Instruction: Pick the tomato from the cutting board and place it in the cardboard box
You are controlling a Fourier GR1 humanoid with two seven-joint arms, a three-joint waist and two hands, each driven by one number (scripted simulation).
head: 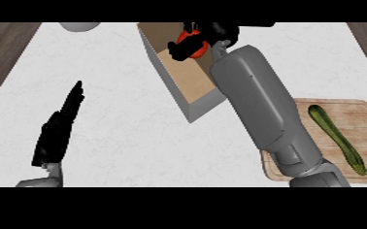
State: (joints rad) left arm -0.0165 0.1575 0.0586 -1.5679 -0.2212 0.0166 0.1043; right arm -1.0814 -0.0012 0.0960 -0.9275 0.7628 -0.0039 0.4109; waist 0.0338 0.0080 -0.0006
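The red tomato (192, 47) is held over the open cardboard box (188, 102), near its far end. My right hand (204, 33) is curled round the tomato, and black fingers cover part of it. The grey right forearm reaches up across the box from the lower right. The wooden cutting board (344, 107) lies at the right edge, partly hidden by that forearm. My left hand (61, 121) rests at the lower left, fingers straight and pointing up, holding nothing.
A long green cucumber (335, 137) lies on the cutting board. A pale round object (80, 26) shows at the top left, cut off by the view. Dark wooden strips border the white counter at both far corners.
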